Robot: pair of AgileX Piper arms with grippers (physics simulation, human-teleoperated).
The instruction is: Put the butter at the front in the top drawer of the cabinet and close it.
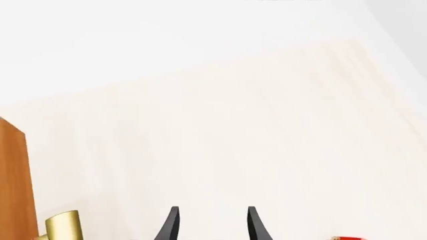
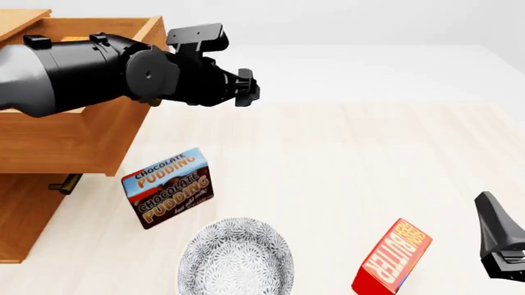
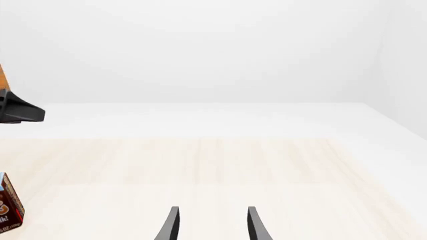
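One butter carton (image 2: 392,259), red with an orange lettered face, stands tilted near the table's front edge, right of centre. No second butter carton shows. The cabinet (image 2: 24,209) is at the far left with its top drawer (image 2: 82,138) pulled out; my left arm hides most of the drawer's inside. My left gripper (image 2: 244,88) is open and empty, in the air just right of the drawer and well above the table; its fingers (image 1: 172,225) stand apart. My right gripper (image 2: 497,236) is open and empty at the front right, right of the butter; its fingers (image 3: 172,225) stand apart.
A brown-and-blue Chocolate Pudding box (image 2: 168,187) stands in front of the open drawer. A patterned grey plate (image 2: 236,258) lies at the front centre, left of the butter. The lower drawer's brass handle (image 2: 66,183) sticks out under the top drawer and shows in the left wrist view (image 1: 63,225).
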